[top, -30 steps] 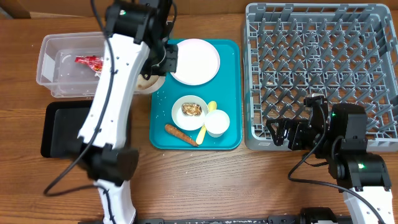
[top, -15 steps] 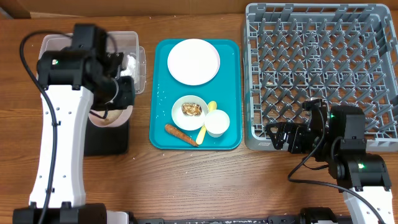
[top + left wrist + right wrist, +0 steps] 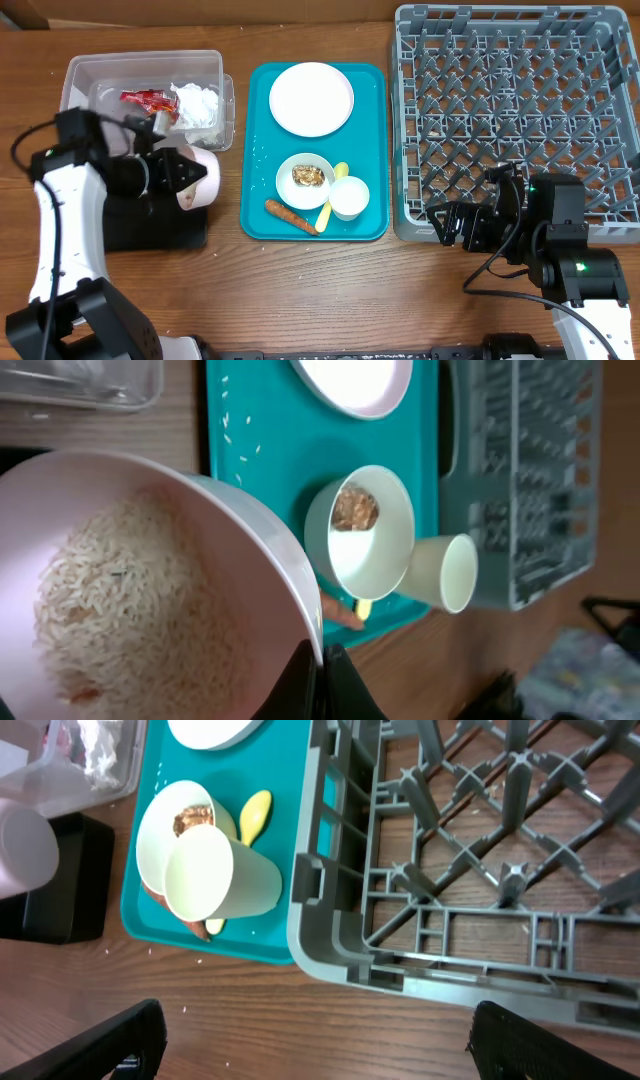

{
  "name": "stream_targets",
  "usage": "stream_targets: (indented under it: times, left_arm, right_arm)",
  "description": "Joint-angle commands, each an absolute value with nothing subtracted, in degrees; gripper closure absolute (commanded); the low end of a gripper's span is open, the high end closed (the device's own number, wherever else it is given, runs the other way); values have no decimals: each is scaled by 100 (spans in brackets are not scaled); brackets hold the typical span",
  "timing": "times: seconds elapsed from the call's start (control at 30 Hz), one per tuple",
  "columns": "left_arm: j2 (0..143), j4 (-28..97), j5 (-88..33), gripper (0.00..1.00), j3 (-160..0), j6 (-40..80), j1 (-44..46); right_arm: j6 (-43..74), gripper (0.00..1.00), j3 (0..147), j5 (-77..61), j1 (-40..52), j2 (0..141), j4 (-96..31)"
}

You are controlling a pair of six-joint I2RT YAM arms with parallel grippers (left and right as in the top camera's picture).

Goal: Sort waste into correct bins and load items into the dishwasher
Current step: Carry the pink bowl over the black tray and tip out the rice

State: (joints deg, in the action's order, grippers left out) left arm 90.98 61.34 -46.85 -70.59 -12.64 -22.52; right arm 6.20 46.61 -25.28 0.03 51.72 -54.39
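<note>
My left gripper (image 3: 183, 173) is shut on the rim of a light pink bowl (image 3: 203, 180), which it holds tilted over the black tray (image 3: 150, 228). In the left wrist view the bowl (image 3: 130, 590) holds white rice, and my fingers (image 3: 320, 660) pinch its edge. The clear tub (image 3: 85, 75) holds the red-and-silver wrapper (image 3: 145, 98) and the napkin (image 3: 196, 103). On the teal tray (image 3: 375, 150) sit the plate (image 3: 311, 98), a bowl with the brown scrap (image 3: 305, 180), the cup (image 3: 349, 197), the carrot (image 3: 290, 215) and the yellow spoon (image 3: 335, 195). My right gripper (image 3: 450, 222) is open and empty over the table by the grey dish rack (image 3: 515, 120).
A few rice grains lie on the teal tray's upper left (image 3: 240, 430). The right wrist view shows the rack's front corner (image 3: 330, 940), the cup (image 3: 215, 875) standing upright and bare wood in front.
My left arm carried the rice bowl from the teal tray's upper left, past the clear tub, down to the black tray. The right arm has not moved.
</note>
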Motion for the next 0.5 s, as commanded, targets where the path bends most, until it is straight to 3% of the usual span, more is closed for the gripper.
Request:
stream_targets:
  times: [0.0, 0.27, 0.47]
  left_arm:
    - [9118, 5981, -5800, 96, -6744, -1538, -2888]
    - [9483, 5653, -7647, 96, -6337, -1594, -4174]
    - [10084, 5699, -8497, 96, -6302, -1669, -4558]
  right_arm:
    - [617, 1, 4803, -2580, -8, 5151, -5502]
    - [617, 2, 4803, -2580, -8, 5151, -5489]
    - [617, 2, 4803, -2580, -8, 5151, -5489]
